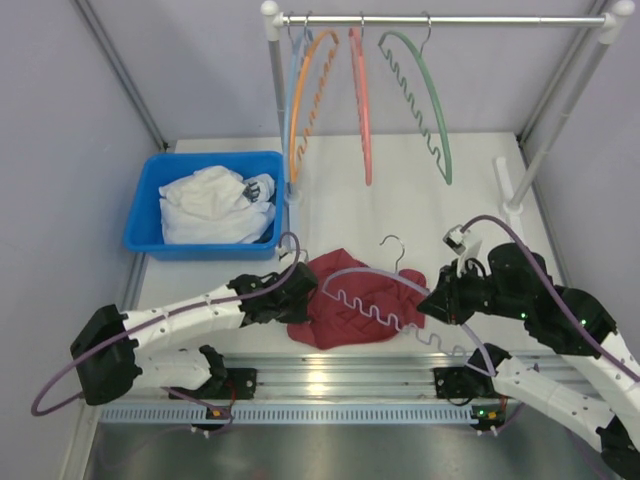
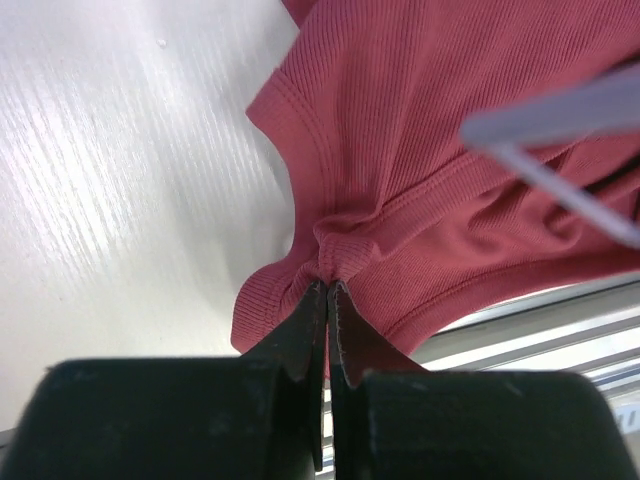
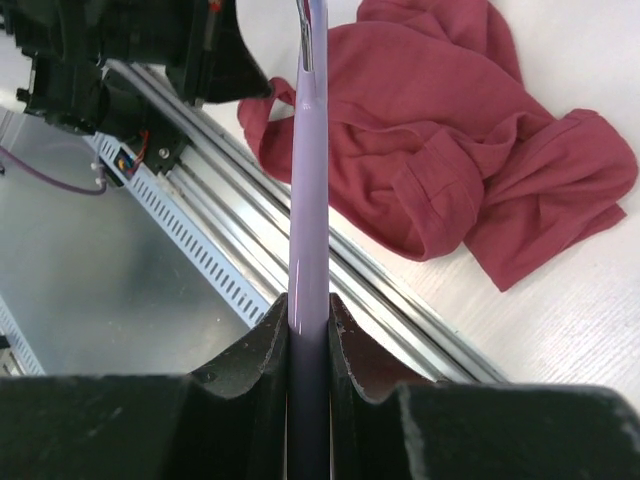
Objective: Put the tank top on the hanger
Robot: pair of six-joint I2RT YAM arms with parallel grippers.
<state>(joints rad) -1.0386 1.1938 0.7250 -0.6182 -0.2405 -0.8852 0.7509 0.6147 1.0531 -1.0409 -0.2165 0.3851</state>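
Note:
The maroon tank top (image 1: 350, 300) lies crumpled on the white table near the front rail. It also shows in the left wrist view (image 2: 430, 150) and the right wrist view (image 3: 450, 150). My left gripper (image 1: 305, 285) is shut on a bunched edge of the tank top at its left side, seen pinched in the left wrist view (image 2: 330, 285). The lavender hanger (image 1: 375, 278) lies over the tank top, hook pointing away. My right gripper (image 1: 437, 303) is shut on the hanger's right arm (image 3: 308, 200), its jaws tight on both sides of the bar.
A blue bin (image 1: 145, 215) with a white cloth (image 1: 212, 205) stands at the back left. A rack (image 1: 440, 20) at the back holds orange (image 1: 305, 95), salmon (image 1: 361, 100) and green (image 1: 425, 95) hangers. The metal rail (image 1: 340, 375) runs along the near edge.

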